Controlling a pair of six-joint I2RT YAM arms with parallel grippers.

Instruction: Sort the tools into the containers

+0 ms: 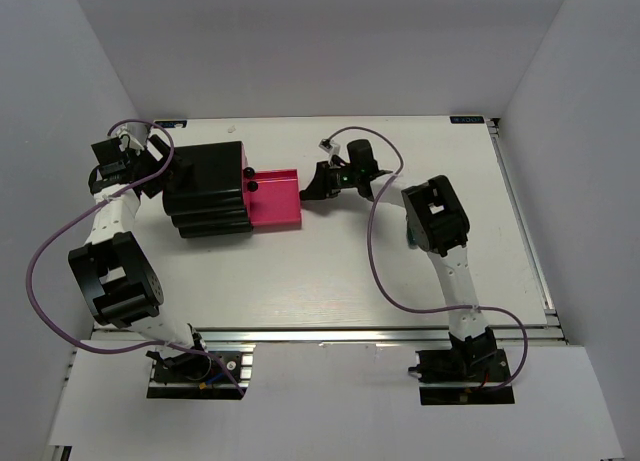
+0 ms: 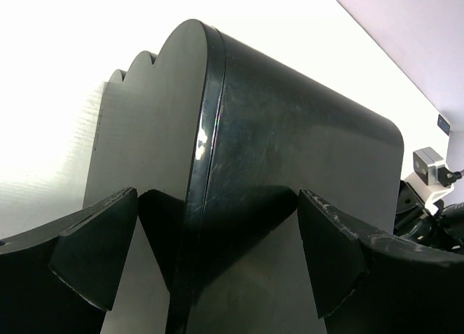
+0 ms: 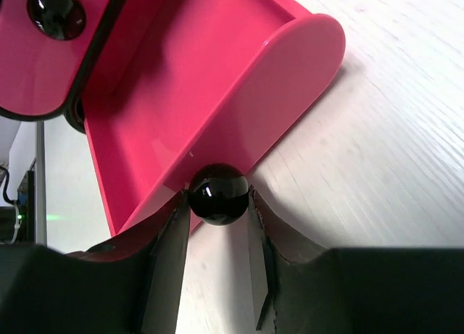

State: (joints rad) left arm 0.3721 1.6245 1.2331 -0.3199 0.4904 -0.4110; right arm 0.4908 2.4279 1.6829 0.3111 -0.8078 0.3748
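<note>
Right wrist: right claw around black knob of pink drawer

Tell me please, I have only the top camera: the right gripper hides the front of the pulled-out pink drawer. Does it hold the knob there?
Observer: Yes. In the right wrist view the right gripper is closed on the round black knob, one finger on each side.
Operator: Is something lying inside?
Observer: The part of the drawer that this wrist view shows is bare pink, with no tool in it.
Operator: And the other arm, at the back?
Observer: The left gripper is wide open, with a finger on each side of the edge of the black cabinet.
</note>
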